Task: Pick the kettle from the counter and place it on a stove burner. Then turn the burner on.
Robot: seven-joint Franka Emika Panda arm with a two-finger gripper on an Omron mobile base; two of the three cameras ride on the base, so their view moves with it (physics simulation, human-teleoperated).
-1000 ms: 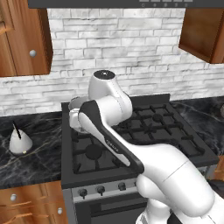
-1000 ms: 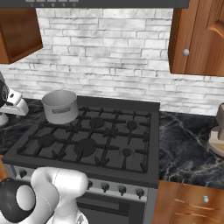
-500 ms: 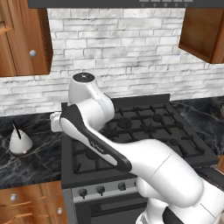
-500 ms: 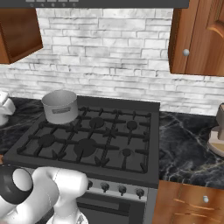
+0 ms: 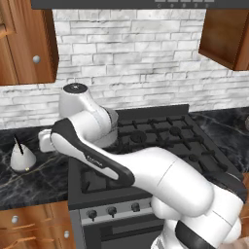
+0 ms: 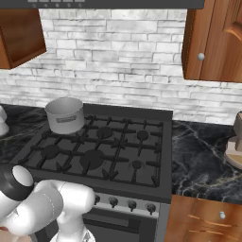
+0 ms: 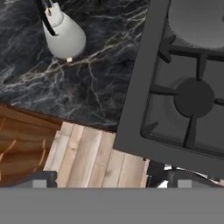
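Kettle [image 7: 64, 36] sits upright on the black marble counter [image 7: 87, 87], left of the stove [image 7: 144, 109], well apart from my hand. I hang above the counter edge to line up a reach. My jaws: open and empty. Pot [image 6: 65, 115] occupies a rear burner.

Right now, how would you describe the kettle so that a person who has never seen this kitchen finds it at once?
Find the black grated stove under the white brick wall, then look at the black marble counter to its left. The kettle stands there alone: small, pale, cone-shaped, with a thin black loop handle, unlike the bigger grey cylindrical pot on the stove.
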